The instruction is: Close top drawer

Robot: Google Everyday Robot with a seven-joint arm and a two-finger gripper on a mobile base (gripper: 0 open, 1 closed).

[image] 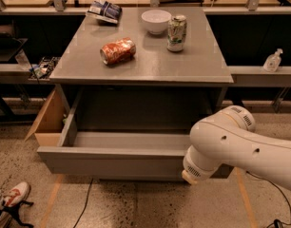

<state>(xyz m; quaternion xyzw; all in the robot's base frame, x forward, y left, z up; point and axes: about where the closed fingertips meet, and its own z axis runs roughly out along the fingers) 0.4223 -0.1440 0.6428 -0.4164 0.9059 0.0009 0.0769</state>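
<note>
Looking down on a grey cabinet in the middle of the frame, with its top drawer pulled well out toward the bottom of the frame. The drawer's plain front panel runs across the lower centre, and its shallow grey inside shows behind it.

A white robot arm reaches in from the lower right. The gripper sits at the arm's rounded end, right at the drawer's front panel near its right end. The arm covers most of it, so I cannot tell whether it is spread or pressed together, nor whether it touches the panel.

On the cabinet top, a red can lies on its side left of centre. A white bowl stands toward the back, with an upright can just beside it on the right. A dark packet lies at the back left corner.

A cardboard box stands on the floor beside the cabinet's left side. A shoe shows at the lower left corner. A small clear bottle stands on a shelf at the right edge.
</note>
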